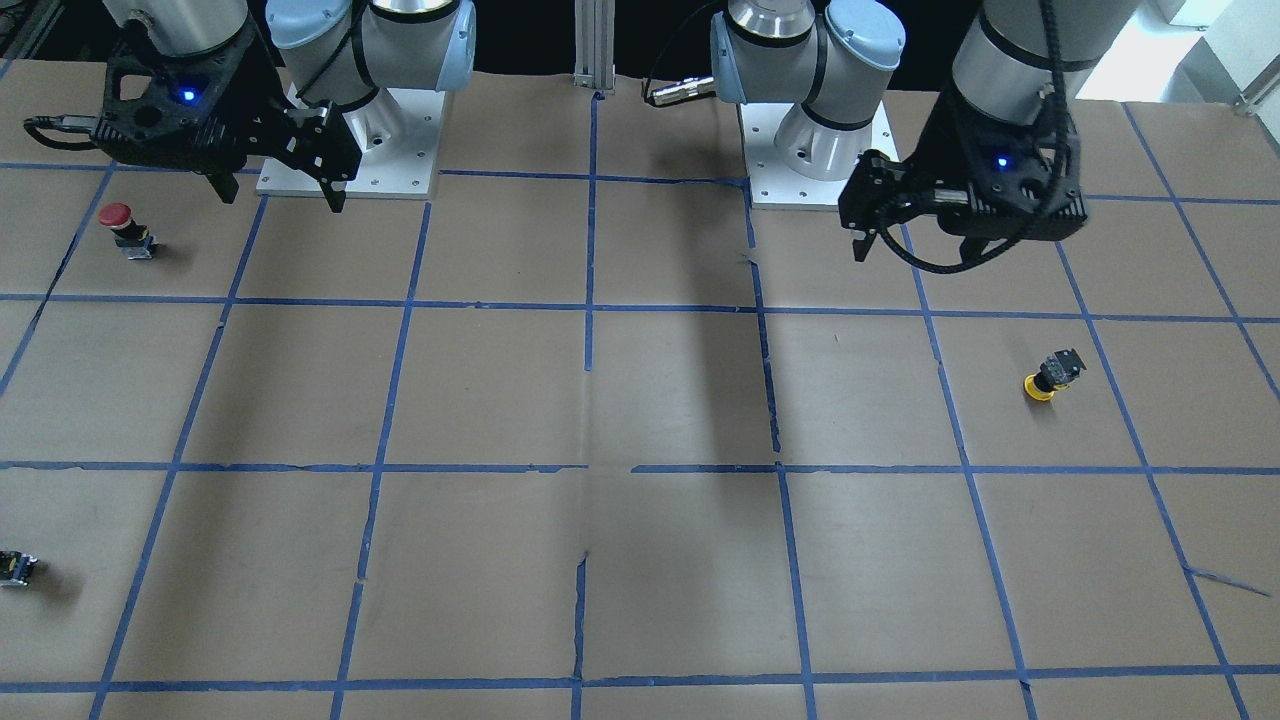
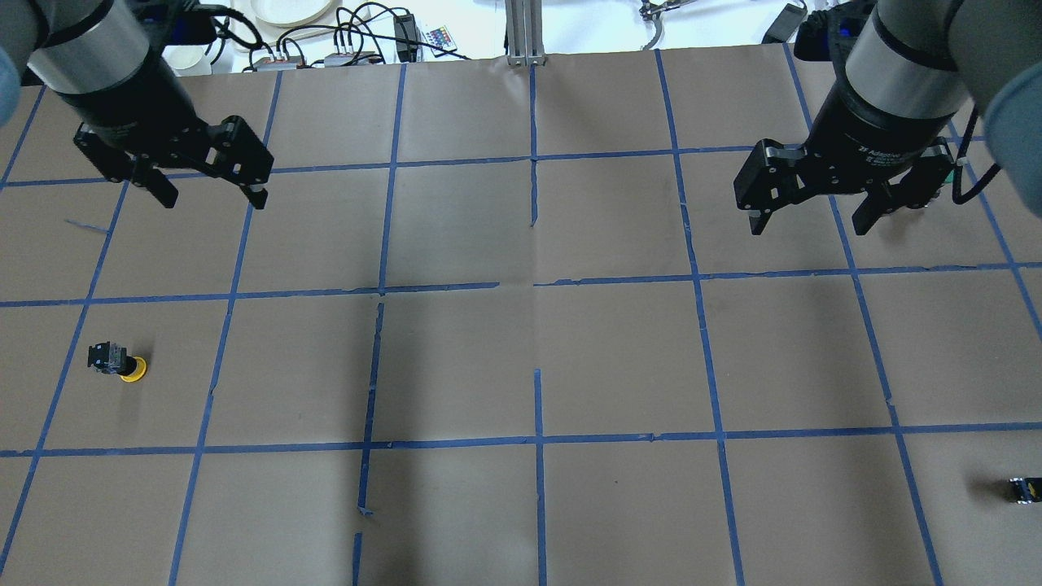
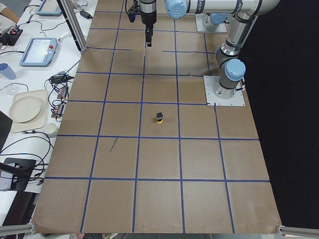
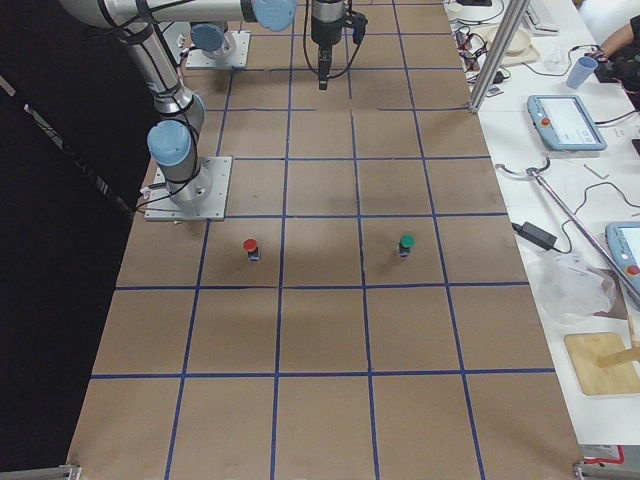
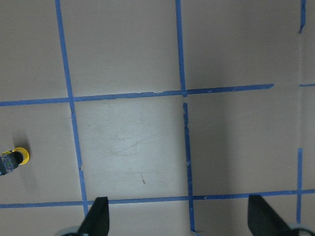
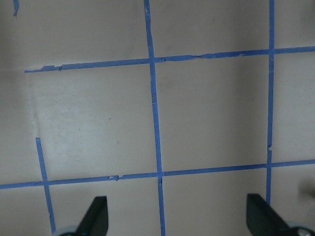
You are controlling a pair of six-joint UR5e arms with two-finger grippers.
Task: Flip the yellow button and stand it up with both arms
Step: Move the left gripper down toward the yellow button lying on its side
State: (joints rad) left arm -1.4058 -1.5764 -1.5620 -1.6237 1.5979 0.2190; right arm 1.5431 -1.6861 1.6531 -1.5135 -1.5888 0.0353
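My left arm was moving and my right at rest above the brown paper table [image 2: 619,350] with its blue tape grid; clock directions are read on the overhead view, with 12 pointing away from my base. My left gripper [image 2: 213,195] hung with its jaws spread wide and nothing between them, and my right gripper [image 2: 808,220] was likewise released and empty. The small push-button with a round yellow cap and black-and-grey body [image 2: 118,364] was near the table's 8 o'clock, at about 7 o'clock from my left gripper and well apart from it. I could not tell whether it lay on its side, leaned on the cap's rim or stood upside down on its cap.

I judged the yellow button light, rigid and not fragile. Its domed cap looked smooth and liable to roll or slip, so the squarer body seemed the better place to pinch, leaving the cap free for my other gripper to steady.

A like button with a red cap [image 1: 125,230] stood upright on my right side, and one with a green cap stood near the table's 2 o'clock edge. Both were far from the yellow button, and nothing I could see stood between it and my left gripper
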